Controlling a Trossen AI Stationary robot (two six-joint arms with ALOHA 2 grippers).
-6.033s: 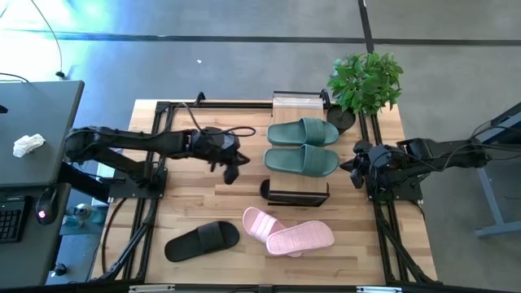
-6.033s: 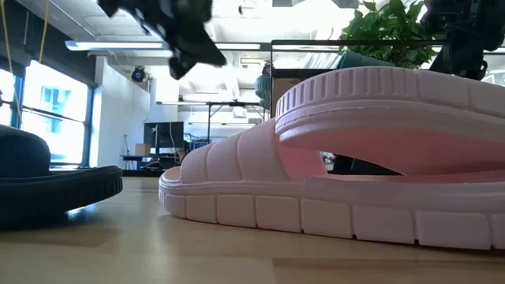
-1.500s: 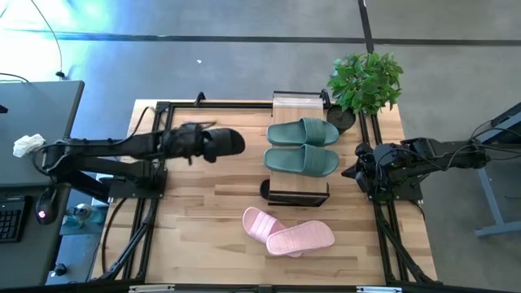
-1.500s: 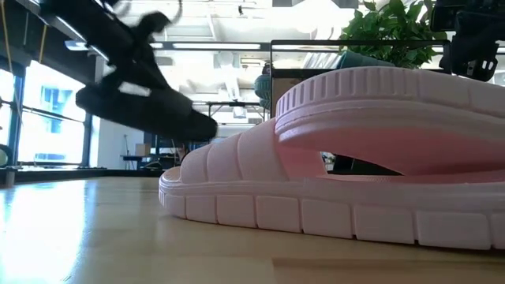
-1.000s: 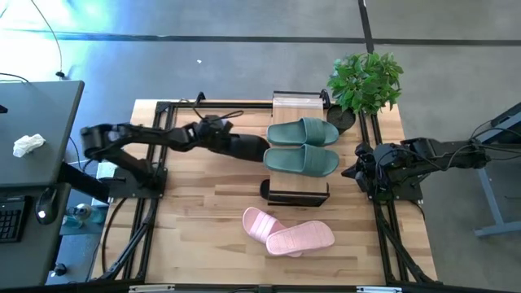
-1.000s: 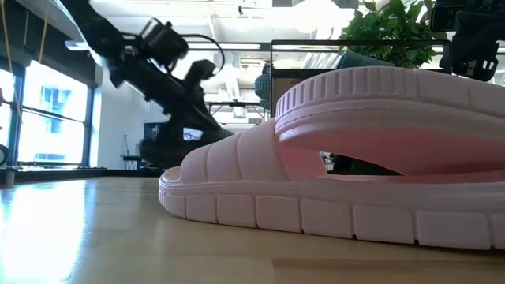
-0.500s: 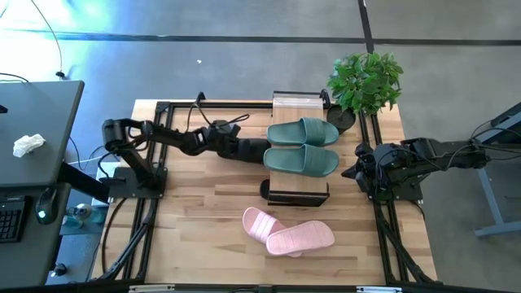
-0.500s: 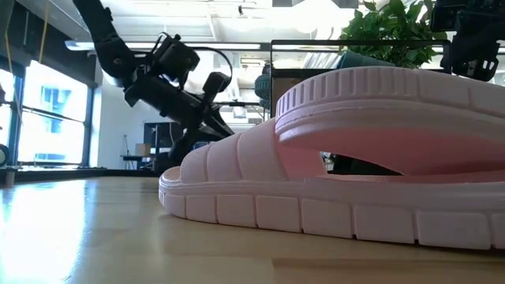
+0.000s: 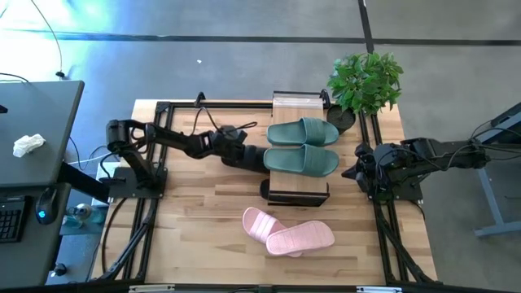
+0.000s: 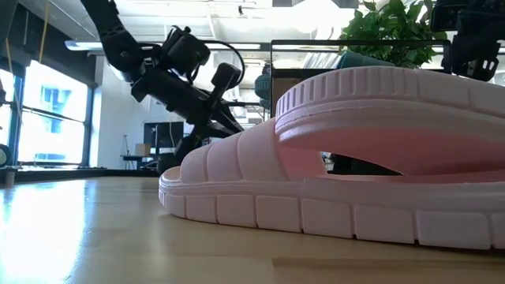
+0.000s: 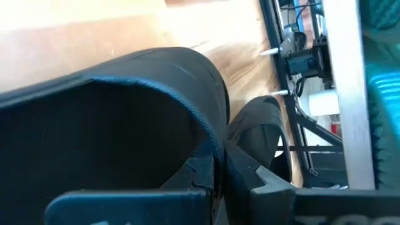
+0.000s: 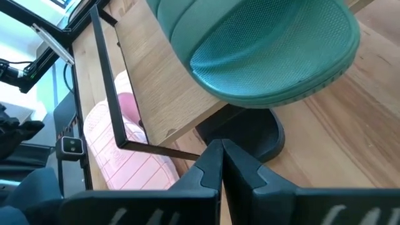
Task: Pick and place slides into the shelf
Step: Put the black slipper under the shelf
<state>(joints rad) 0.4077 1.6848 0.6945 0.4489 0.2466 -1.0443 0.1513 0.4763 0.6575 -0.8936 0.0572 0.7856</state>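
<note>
My left gripper [image 9: 238,153] reaches from the table's left toward the shelf [image 9: 297,104] and is shut on a black slide [image 9: 255,157], whose far end sits at the shelf's left side, under the top board. The two sage green slides [image 9: 301,147] lie side by side on that top board. A second black slide [image 9: 272,189] rests on the lower level, with one end poking out at the near left corner. The pink pair [image 9: 289,232] lies on the table near the front, one slide overlapping the other. My right gripper [image 9: 358,168] waits shut, just right of the shelf. My left gripper holds the black slide by its strap, slanting down from the left. In the left wrist view the wide strap [image 11: 125,125] arches just ahead of the fingers [image 11: 203,178]. The strap hides the exact place of contact. The slide points toward the shelf.
A potted plant [image 9: 366,81] stands at the far right corner behind the shelf. Black metal rails [image 9: 163,146] run along the table's left and right sides. Bare wood lies between the left rail and the pink slides. A dark desk [image 9: 32,130] stands left of the table.
My left gripper has carried the black slide toward the table's right and down, from open table toward the shelf. The slide's leading end has gone from just left of the shelf to under the top board's left edge. The right arm has kept still.
</note>
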